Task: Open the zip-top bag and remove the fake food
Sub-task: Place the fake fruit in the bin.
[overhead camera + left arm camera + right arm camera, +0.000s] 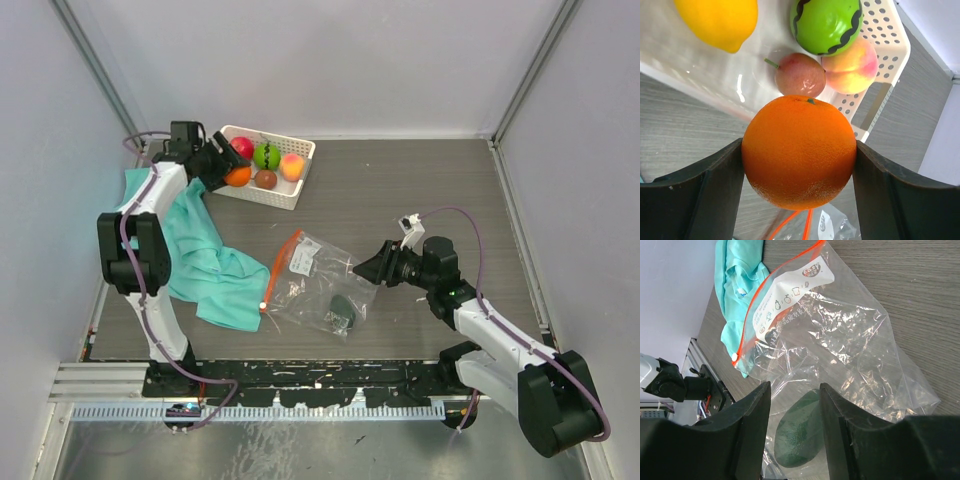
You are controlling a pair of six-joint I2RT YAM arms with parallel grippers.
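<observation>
While the clear, crinkly zip-top bag (315,280) lies flat mid-way across the grey wood-grain table (420,190), zipper strip toward the teal cloth (205,260), the right gripper (366,268) hovers at the bag's right edge with its jaws part open and gripping nothing. They frame the smooth dark green fruit (797,440) inside the film. The left gripper (218,165), jaws wide, clamps the round pebbled orange (799,150) at the near rim of the white perforated basket (275,197), where the green (826,25), peach (852,67) and brown (800,75) fruits sit.

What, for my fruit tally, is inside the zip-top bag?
One dark green fruit lies inside the zip-top bag; no other shows, though crumpled folds hide some corners.
</observation>
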